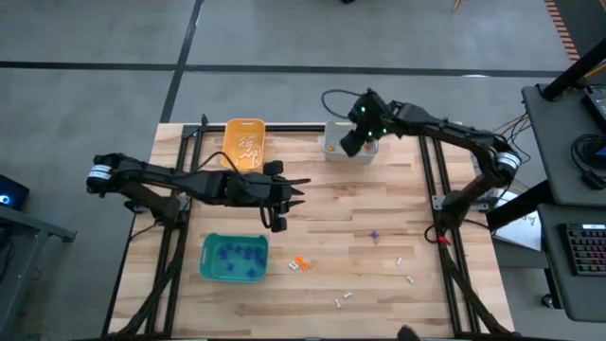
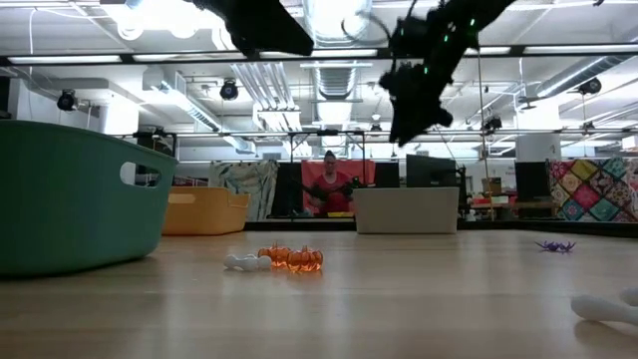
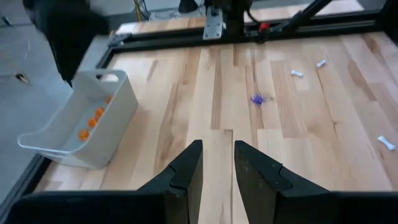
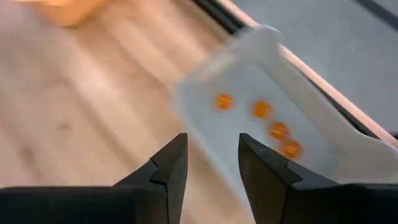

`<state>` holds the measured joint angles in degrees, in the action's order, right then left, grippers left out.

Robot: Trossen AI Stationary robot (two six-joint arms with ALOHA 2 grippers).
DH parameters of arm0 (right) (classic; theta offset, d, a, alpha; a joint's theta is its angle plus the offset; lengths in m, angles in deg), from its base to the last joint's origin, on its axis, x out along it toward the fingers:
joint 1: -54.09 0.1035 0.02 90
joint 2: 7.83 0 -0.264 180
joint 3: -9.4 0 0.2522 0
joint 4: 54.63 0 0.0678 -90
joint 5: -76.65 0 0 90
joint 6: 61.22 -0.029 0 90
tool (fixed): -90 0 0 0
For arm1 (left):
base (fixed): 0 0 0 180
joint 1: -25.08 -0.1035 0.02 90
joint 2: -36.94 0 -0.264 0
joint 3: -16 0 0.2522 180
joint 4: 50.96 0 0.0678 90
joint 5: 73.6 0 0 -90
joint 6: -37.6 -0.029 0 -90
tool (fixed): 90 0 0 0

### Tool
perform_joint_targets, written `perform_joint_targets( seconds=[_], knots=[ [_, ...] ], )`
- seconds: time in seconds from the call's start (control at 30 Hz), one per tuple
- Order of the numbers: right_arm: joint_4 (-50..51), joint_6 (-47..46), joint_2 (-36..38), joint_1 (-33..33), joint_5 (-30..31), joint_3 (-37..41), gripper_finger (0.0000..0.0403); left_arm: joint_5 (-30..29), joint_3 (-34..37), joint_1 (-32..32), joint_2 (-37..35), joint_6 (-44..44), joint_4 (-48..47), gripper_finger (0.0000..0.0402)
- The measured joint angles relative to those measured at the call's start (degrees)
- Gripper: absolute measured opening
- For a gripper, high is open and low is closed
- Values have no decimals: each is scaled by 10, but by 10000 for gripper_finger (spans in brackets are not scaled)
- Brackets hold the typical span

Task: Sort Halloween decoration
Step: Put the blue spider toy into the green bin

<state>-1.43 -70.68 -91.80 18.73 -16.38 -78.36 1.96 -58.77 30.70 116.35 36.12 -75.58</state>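
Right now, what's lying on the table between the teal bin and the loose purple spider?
In the high view, two orange pumpkins and a white piece beside them lie between the teal bin and the purple spider.

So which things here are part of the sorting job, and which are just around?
Part of the job:
- purple trinket loose on the table
- orange trinkets near the teal bin
- white trinkets near the front edge
- grey bin, right gripper above it
- orange-yellow bin

Just around:
- monitor
- quilt
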Motion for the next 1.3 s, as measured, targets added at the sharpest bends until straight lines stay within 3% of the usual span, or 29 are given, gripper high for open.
perform_joint_targets(
  seconds=[0.37, 0.63, 0.93, 1.3],
  knots=[
    [-118, -11, 94, 209, 0, 102, 128, 0, 0, 0, 21, 8, 8, 75],
    [-249, -24, 109, 314, 0, 204, 128, 0, 0, 0, 21, 9, 10, 75],
    [-314, -85, 107, 363, 1, 304, 128, 0, 0, 0, 21, 10, 13, 75],
    [-309, -156, 107, 362, 0, 322, 128, 0, 0, 1, 21, 25, 18, 75]
  ],
)
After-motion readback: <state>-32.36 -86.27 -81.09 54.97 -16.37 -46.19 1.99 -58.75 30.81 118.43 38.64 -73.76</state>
